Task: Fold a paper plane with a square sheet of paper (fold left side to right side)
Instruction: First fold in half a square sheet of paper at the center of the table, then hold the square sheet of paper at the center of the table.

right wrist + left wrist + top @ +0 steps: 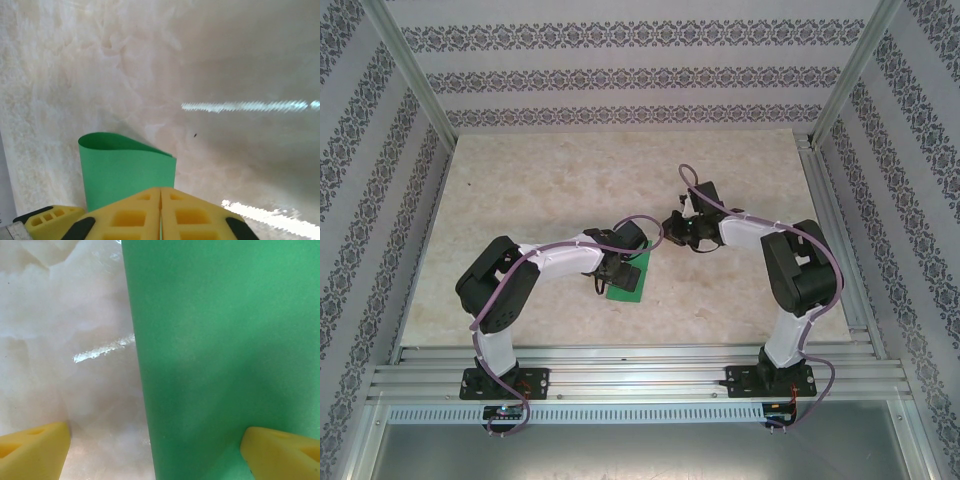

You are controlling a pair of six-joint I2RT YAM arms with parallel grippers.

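**Green sheet curled over on the table, right gripper closed and empty, left gripper open over the sheet**

In the top view the square sheet of paper (626, 283) is seen on the marbled table (540, 180), toward its near edge and under the left gripper (610, 272). A narrow part of the sheet lies toward the right gripper (672, 232). How the jaws stand is hard to read from above; this is given by the wrist views.

In the left wrist view the left gripper (155, 455) is spread wide. One yellow finger (32, 450) is over the bare table (60, 315) and the other over the flat sheet (225, 340), whose straight edge runs between them.

In the right wrist view the right gripper (160, 192) is closed, with its fingers pressed together. The sheet (125, 170) is not gripped and curls over in a loop on the table (225, 60).
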